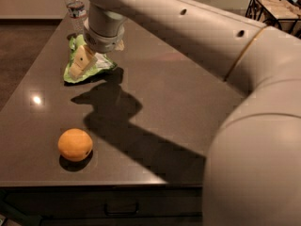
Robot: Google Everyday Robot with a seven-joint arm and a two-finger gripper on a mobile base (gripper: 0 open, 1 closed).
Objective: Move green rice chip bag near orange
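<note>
The green rice chip bag (96, 68) lies at the far left of the dark table (178, 102), partly hidden under my arm. My gripper (101, 54) is right over the bag, pointing down, with its jaws apart on either side of it; one tan finger (83, 61) is still above the bag's left side. The orange (75, 145) sits near the table's front left edge, well apart from the bag and the gripper.
A clear water bottle (75, 8) stands just behind the bag at the far left corner. My large arm (244, 79) spans the right side of the view. A dark wire-frame stand (277, 8) is at the back right, off the table.
</note>
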